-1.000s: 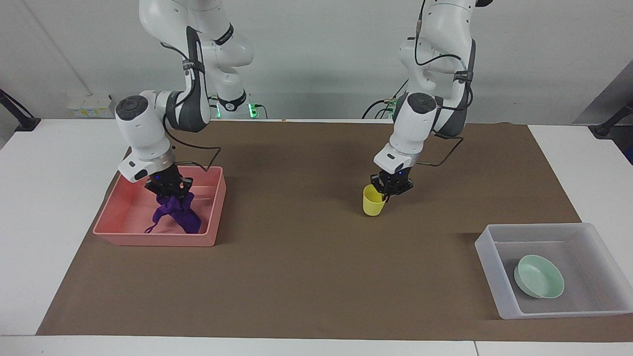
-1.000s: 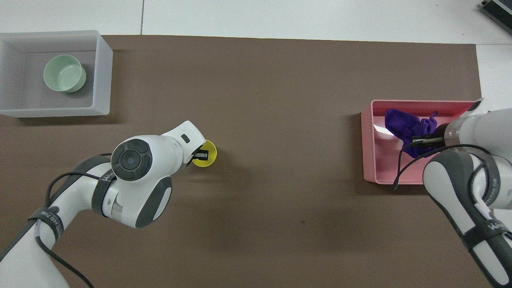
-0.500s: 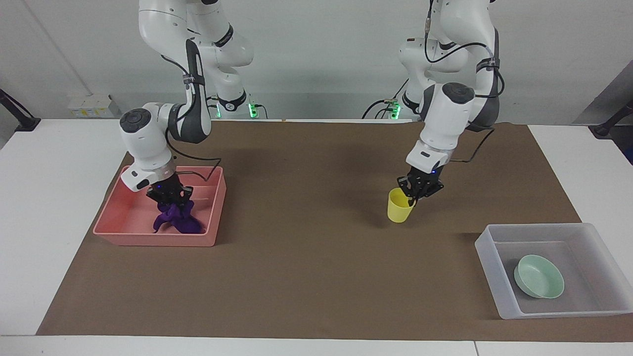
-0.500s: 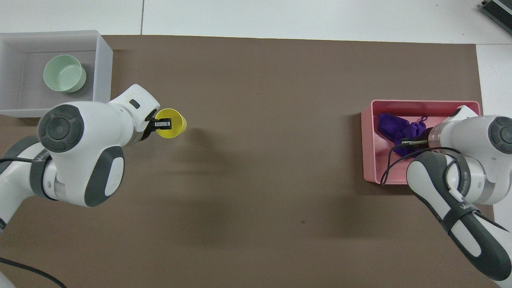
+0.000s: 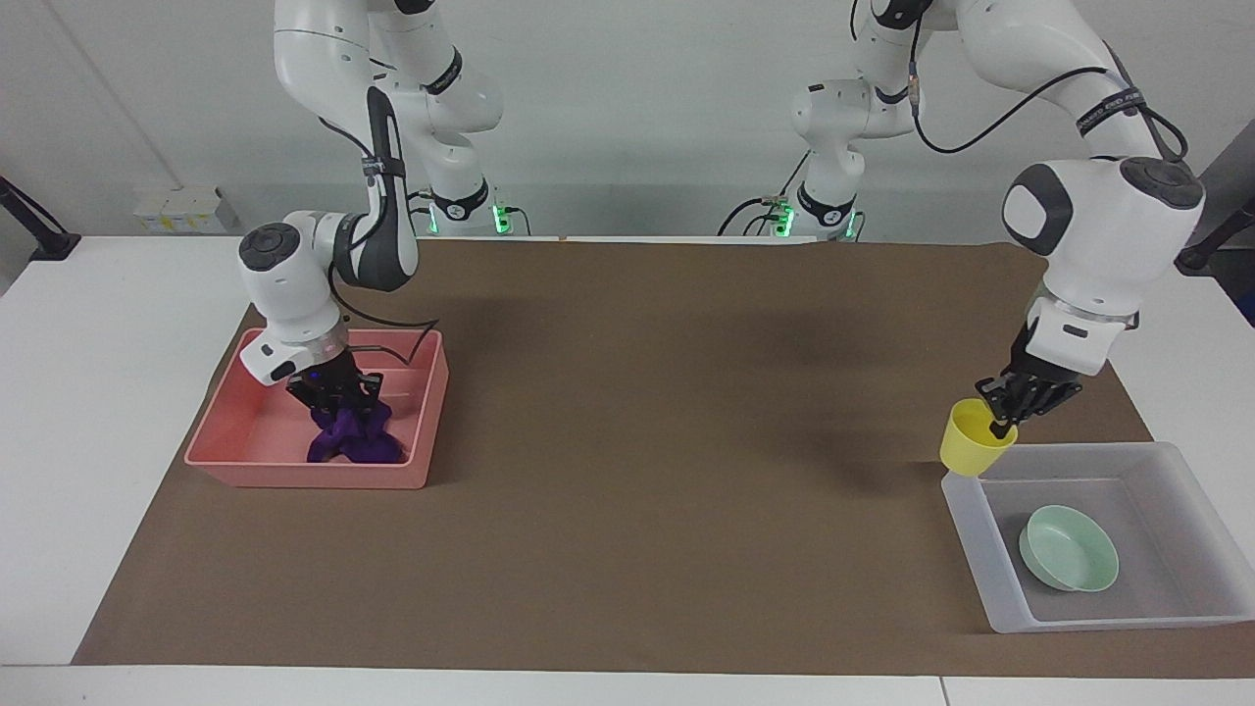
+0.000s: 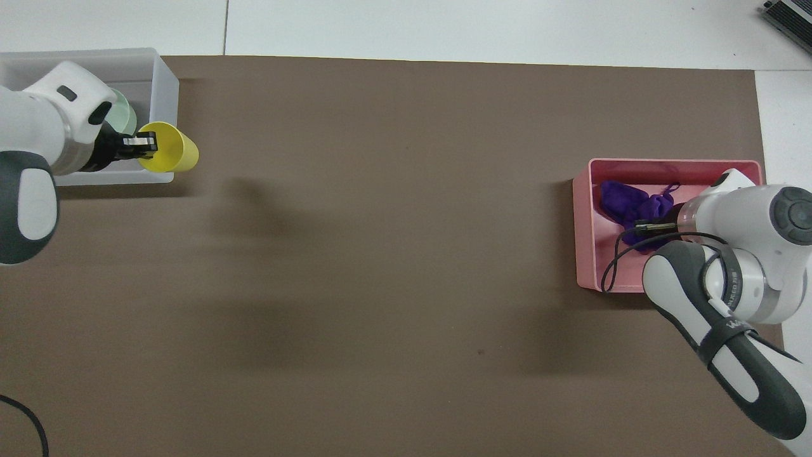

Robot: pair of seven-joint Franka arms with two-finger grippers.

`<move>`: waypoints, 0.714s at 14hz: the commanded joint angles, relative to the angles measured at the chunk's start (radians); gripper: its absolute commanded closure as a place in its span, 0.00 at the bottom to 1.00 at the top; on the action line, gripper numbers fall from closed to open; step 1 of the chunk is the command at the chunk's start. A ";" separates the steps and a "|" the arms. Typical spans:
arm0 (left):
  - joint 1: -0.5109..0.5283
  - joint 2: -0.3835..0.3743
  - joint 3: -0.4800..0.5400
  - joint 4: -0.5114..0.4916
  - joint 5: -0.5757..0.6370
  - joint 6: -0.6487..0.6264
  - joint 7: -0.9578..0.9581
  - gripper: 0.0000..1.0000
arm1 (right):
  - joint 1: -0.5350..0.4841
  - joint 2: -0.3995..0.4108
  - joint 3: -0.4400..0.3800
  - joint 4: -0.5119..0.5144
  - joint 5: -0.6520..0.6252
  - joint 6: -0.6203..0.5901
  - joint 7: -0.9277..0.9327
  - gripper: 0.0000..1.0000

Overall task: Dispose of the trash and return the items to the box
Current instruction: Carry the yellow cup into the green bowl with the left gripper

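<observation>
Left gripper (image 5: 1002, 417), pinched shut on the rim of the yellow cup (image 5: 971, 451), holds it tilted in the air over the corner of the clear box (image 5: 990, 579) nearest the robots; the green bowl (image 5: 1069, 561) lies inside. Right gripper (image 5: 338, 402) is down in the pink tray (image 5: 245, 456) on the purple cloth (image 5: 353, 441); whether its fingers have let go cannot be told.

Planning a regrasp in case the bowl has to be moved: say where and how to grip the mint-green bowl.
Grip the mint-green bowl by its rim, coming straight down, one finger inside and one outside. It sits open side up in the translucent box, whose walls block a sideways approach; its thin raised rim is probably the only easy pinch.
</observation>
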 commanded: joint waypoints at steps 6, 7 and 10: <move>0.156 0.301 -0.079 0.363 0.006 -0.103 0.062 1.00 | 0.004 -0.074 0.022 0.049 0.021 -0.100 0.040 0.00; 0.165 0.319 -0.086 0.376 0.006 -0.096 0.062 1.00 | 0.006 -0.084 0.030 0.058 0.021 -0.122 0.060 0.00; 0.182 0.371 -0.083 0.392 0.007 -0.064 0.062 1.00 | 0.006 -0.108 0.051 0.092 0.021 -0.197 0.103 0.00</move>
